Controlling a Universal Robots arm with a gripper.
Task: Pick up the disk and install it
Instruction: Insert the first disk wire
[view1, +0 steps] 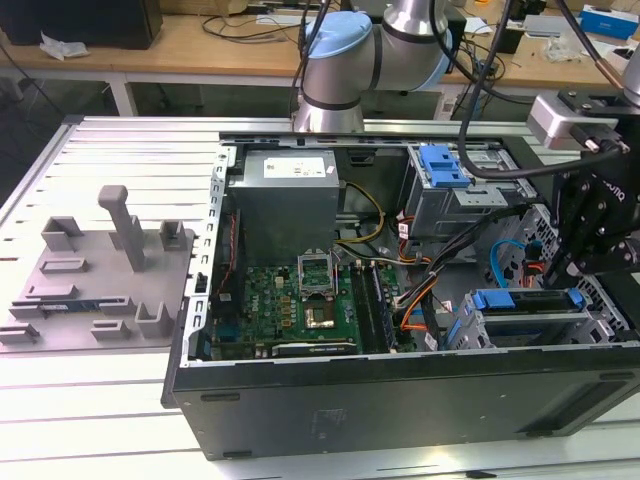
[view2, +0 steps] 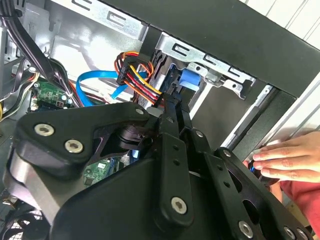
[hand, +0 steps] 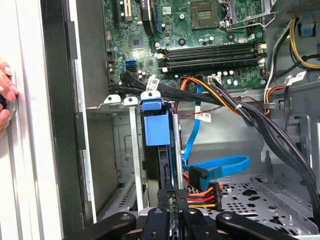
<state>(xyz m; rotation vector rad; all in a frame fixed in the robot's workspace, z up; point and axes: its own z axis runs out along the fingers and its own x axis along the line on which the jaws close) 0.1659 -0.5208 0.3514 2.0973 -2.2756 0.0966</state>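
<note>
Item: disk (hand: 152, 125), qty 1 – flat unit w/ glossy bright-blue plastic carrier, seated upright in bare-metal drive cage (hand: 120, 150) at open PC case's (view1: 400, 400) front corner. Gripper (hand: 170, 212): matte black, bolted links; slim fingers nearly closed just at disk's rear edge, grip: can't tell. SATA cable (hand: 220, 167): 1, blue, flat. Hand (view2: 287, 160): 1, off the case, at table's edge.

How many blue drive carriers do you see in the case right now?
2. One blue carrier sits in the upper bay beside the power supply; the disk sits in the lower cage under the gripper. Others may be hidden by cables.
</note>
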